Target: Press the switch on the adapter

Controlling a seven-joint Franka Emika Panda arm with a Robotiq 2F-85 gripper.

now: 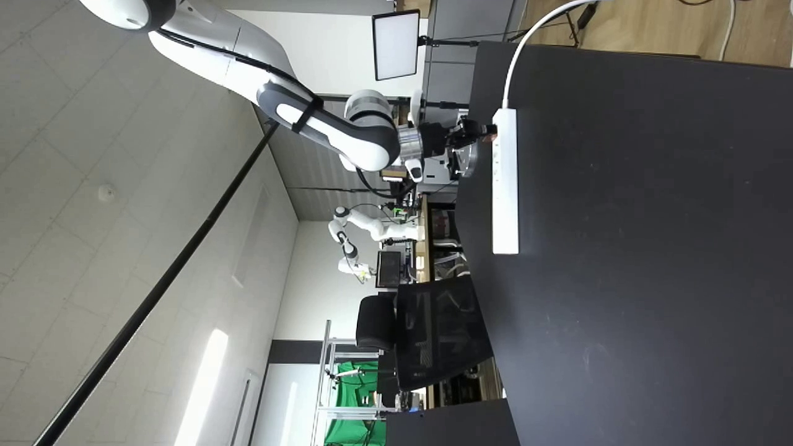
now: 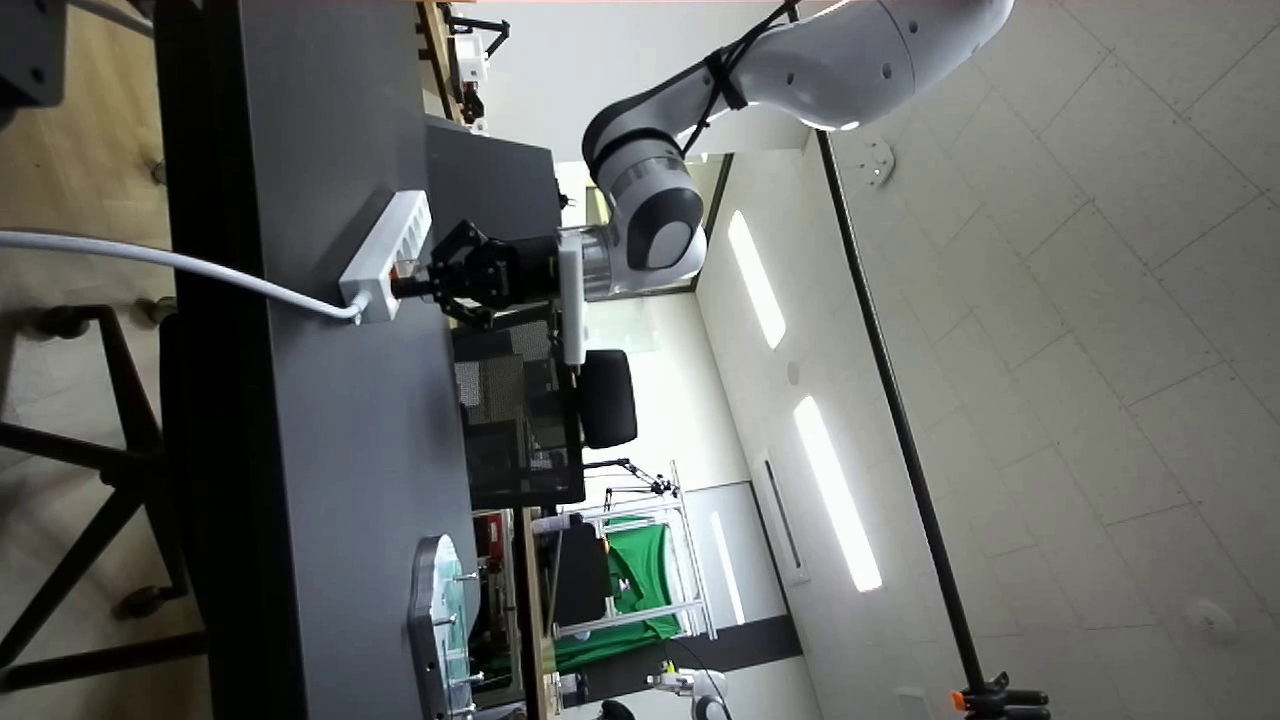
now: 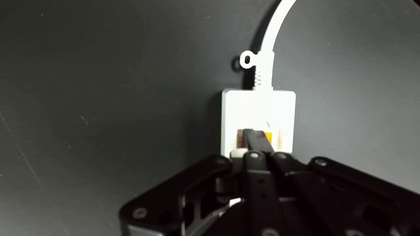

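Together stand both fingers of the gripper (image 1: 490, 131), count one, pointing down. In an exterior view lying on its side, read as if upright, the tips meet the upper face of the adapter (image 1: 505, 192) toward its right end. Adapter: one; white, bar-shaped, lying on the dark counter (image 1: 650, 248) close by the far edge. Cable (image 1: 513, 69): one; white, leaving the adapter's right end and crossing the counter's right edge. Gripper-bearing arm (image 1: 254, 43): one. White background arm (image 1: 396, 232): one. Particular to this view: framed white panel (image 1: 396, 46), one; monitor (image 1: 388, 269), one.

In an exterior view, read upright: round clear-topped fixture (image 2: 450, 645), one, set with metal pegs (image 2: 445, 620), on the counter right of the adapter and well apart from it. Sockets (image 2: 410, 242): a row on the adapter's upper face, too small to count surely. Ceiling lights (image 2: 838, 495): two. Fingertips against the adapter near its cable end, which lies nearer than the other end; cable running over the near edge.

In the wrist view: adapter right of centre, cable end far; joined fingertips covering part of one switch (image 3: 268, 136), orange, visible just right of them; whether it is depressed cannot be told. Legible here alone: looped tab (image 3: 247, 59), one, on the left of the cable's ribbed collar (image 3: 263, 70).
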